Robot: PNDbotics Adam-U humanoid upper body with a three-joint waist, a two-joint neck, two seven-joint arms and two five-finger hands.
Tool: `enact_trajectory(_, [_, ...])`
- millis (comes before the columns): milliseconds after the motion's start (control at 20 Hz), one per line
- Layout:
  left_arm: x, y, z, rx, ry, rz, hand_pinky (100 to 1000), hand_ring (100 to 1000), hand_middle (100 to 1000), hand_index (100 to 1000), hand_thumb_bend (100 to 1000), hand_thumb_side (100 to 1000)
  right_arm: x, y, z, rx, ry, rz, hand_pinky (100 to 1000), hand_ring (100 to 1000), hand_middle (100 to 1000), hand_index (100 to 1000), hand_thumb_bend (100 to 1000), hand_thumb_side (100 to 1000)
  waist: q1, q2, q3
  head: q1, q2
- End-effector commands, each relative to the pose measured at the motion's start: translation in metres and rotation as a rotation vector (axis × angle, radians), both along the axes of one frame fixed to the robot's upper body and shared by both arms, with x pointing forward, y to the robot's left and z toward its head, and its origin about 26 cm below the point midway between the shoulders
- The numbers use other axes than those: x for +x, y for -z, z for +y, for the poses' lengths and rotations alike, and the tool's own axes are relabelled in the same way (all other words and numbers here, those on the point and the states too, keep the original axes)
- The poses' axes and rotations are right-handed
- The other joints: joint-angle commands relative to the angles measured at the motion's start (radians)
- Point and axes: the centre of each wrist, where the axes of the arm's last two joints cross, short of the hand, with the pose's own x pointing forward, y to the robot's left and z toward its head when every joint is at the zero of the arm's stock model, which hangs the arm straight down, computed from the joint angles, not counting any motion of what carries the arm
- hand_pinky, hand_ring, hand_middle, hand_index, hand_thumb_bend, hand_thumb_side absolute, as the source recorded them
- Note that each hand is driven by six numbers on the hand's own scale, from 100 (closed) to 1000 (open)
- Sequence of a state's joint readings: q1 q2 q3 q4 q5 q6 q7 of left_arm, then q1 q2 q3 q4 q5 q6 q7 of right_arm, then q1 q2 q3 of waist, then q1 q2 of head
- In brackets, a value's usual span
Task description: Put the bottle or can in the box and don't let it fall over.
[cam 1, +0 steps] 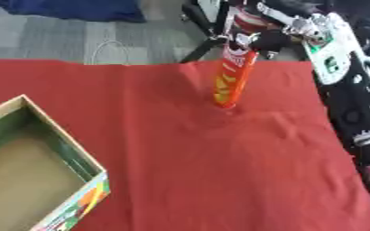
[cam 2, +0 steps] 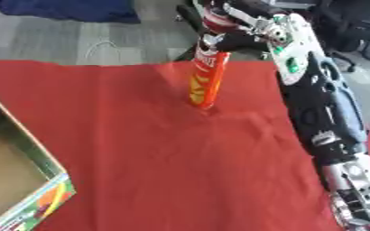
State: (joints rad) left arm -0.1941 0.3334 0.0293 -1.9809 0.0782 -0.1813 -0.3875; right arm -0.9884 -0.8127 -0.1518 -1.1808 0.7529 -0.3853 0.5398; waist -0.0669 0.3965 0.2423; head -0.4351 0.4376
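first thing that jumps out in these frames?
The tall orange can standing upright at the far middle of the red cloth, with the right hand curled round its top. Next, the open cardboard box at the near left corner, holding nothing visible. The black and silver right arm runs down the whole right edge.

A red cloth covers the counter, with creases right of its centre. Beyond the cloth's far edge lies a grey floor. On that floor, a blue fabric item sits at the far left. A thin white cord loop lies just beyond the cloth's far edge. Dark stand legs rise past the cloth's far edge, near its middle.
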Motion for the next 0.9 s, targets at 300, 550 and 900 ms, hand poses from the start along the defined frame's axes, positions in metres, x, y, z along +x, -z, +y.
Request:
enact_trajectory(300, [-0.0017,-0.0088,0.0018,0.005,-0.006,-0.026,419,879,660,675,100,703,0.0185,0.0368,0.0035,-0.024,0.013,0.184,558,697,868,1000,100,128,0.007,-0.003,0.005,-0.007,-0.008])
enact_trajectory(550, [-0.0016,-0.009,0.0017,0.002,-0.01,-0.025,421,880,659,669,100,705,0.0192,0.0374,0.0042,-0.008,0.005,0.187,517,587,837,996,100,136,0.005,-0.002,0.006,-0.009,-0.008])
enact_trajectory(900, [-0.0014,-0.0094,0.0014,0.004,-0.012,-0.023,421,879,657,667,100,706,0.0199,0.0383,0.0046,-0.006,0.006,0.185,531,424,685,943,100,123,0.001,-0.001,0.009,-0.01,-0.011])
